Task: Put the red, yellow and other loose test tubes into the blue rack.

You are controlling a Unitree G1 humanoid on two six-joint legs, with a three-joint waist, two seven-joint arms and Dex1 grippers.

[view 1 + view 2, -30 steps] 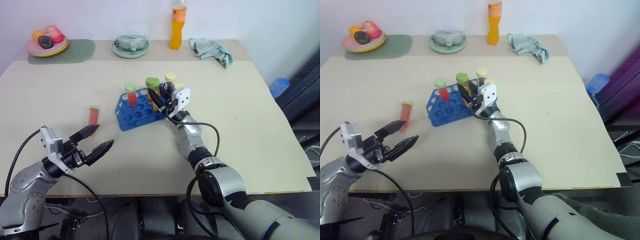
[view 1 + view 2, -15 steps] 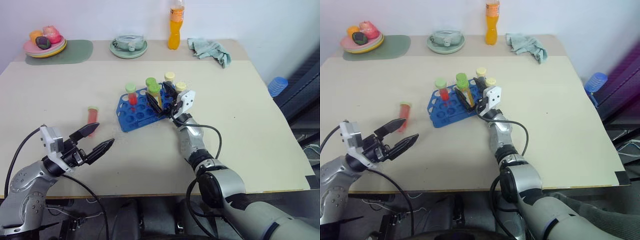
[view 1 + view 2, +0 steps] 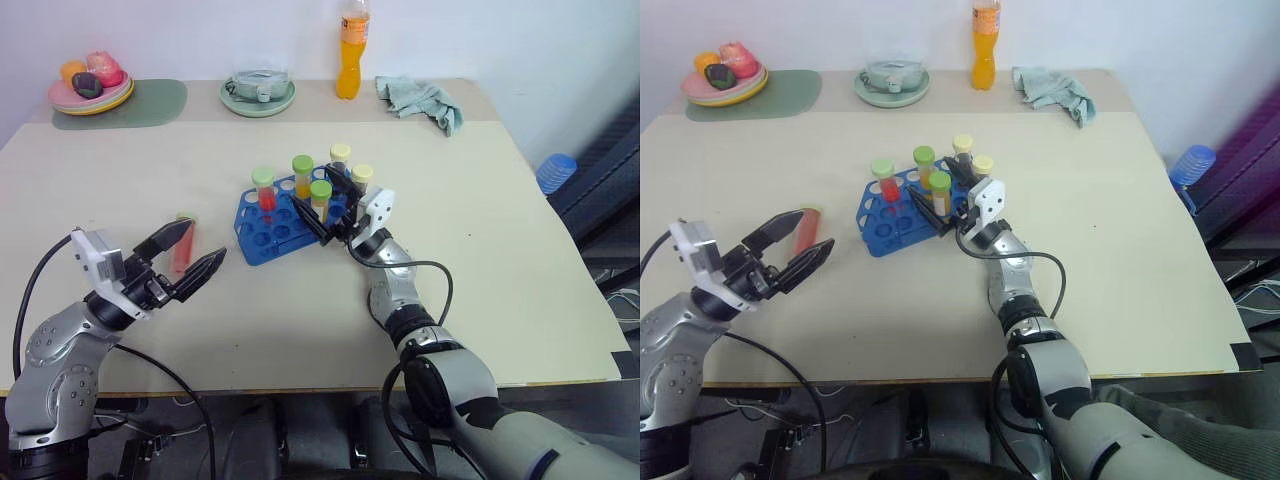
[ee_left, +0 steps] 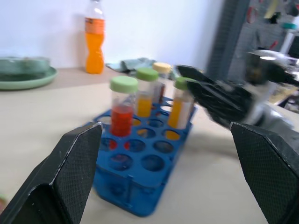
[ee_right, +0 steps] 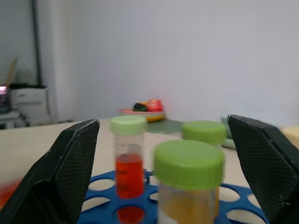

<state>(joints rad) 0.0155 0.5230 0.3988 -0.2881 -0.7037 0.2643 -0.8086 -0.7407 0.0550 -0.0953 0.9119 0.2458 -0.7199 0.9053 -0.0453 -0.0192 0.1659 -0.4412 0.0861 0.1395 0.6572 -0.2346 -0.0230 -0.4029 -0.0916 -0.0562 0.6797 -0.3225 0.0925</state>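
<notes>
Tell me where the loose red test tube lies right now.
In the left eye view, the loose red test tube lies flat on the beige table, left of the blue plastic rack, just beyond the open left tool.

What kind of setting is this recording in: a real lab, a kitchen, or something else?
Probably an indoor test setup rather than a working lab: a plain beige table against a white wall, with a blue rack of capped test tubes alongside household props such as an orange drink bottle and a plate of toy fruit.
</notes>
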